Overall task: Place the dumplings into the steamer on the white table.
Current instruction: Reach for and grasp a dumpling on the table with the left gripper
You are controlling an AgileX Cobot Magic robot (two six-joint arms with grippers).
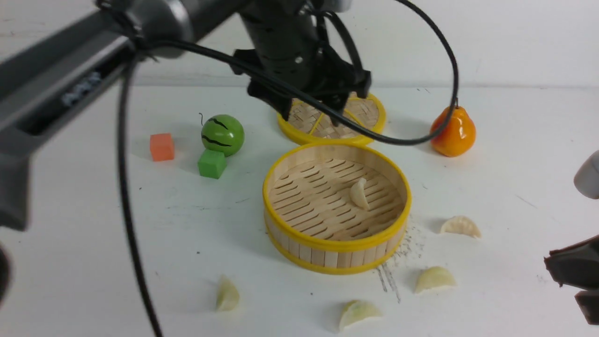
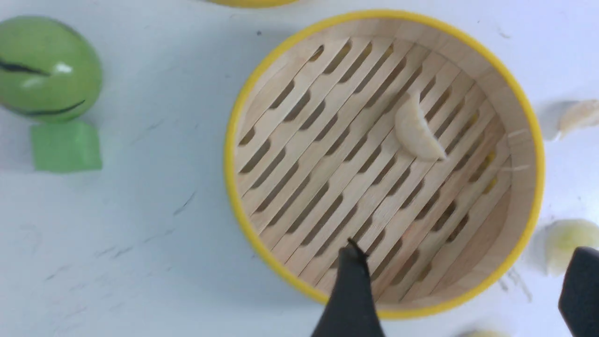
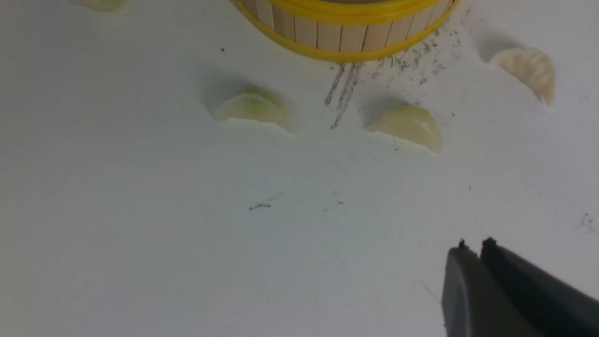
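The steamer [image 1: 337, 248] stands mid-table on the white table [image 1: 93, 262]. One cream dumpling [image 1: 359, 193] lies on its slatted floor, also seen in the left wrist view [image 2: 417, 133]. Four more dumplings lie on the table: one right of the steamer [image 1: 461, 226], one at front right [image 1: 434, 279], one in front [image 1: 358, 312], one at front left [image 1: 227, 295]. My left gripper [image 1: 311, 117] hovers high over the steamer's near side, open and empty [image 2: 465, 262]. My right gripper [image 3: 475, 243] is shut and empty, raised at the right edge [image 1: 564, 276], near the front-right dumpling [image 3: 409, 126].
The flat woven lid [image 1: 369, 112] lies behind the steamer, partly hidden by the left arm. A green watermelon ball [image 1: 222, 135], green cube [image 1: 212, 164] and orange cube [image 1: 162, 146] sit at left. An orange pear [image 1: 453, 132] stands at back right. A black cable [image 1: 126, 196] hangs at front left.
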